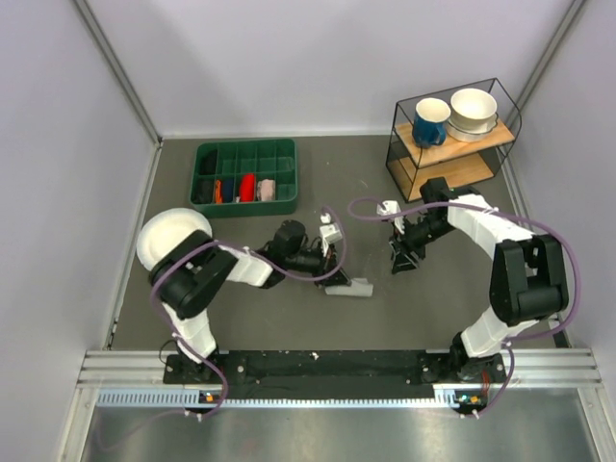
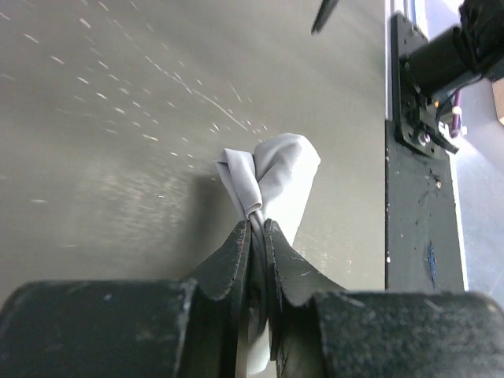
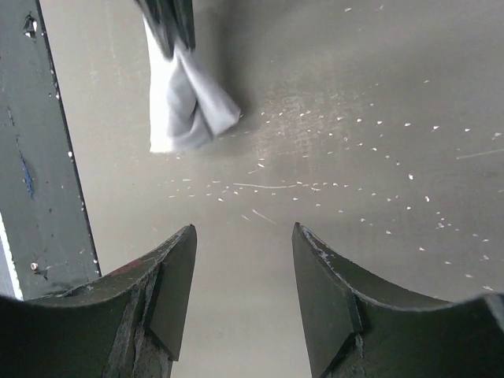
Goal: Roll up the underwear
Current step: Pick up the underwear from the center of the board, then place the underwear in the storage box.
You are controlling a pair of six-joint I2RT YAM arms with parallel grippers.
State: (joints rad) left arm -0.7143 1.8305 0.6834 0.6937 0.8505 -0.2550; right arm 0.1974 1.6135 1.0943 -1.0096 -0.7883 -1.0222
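Surface: dull grey tabletop (image 1: pixel 241 318), scuffed with pale specks. Pale walls enclose it on the left, right and far sides, and a metal rail (image 1: pixel 337 371) runs along the near edge.

Far left: green compartment tray (image 1: pixel 245 152) with small cloth rolls. Far right: black wire shelf with wooden boards (image 1: pixel 452 144), carrying a blue mug (image 1: pixel 430 121) and white bowls (image 1: pixel 474 111).

Left gripper (image 2: pixel 257 230): fingers pressed together, pinching the light grey soft fabric underwear (image 2: pixel 276 177) near its middle.

Right gripper (image 3: pixel 244 232): fingers spread, empty, touching nothing, just right of the garment.

Underwear: bunched into a short bundle near table centre, between the two grippers, nearer than the tray. Long axis is roughly left to right. One end points right and appears to rest on the surface.
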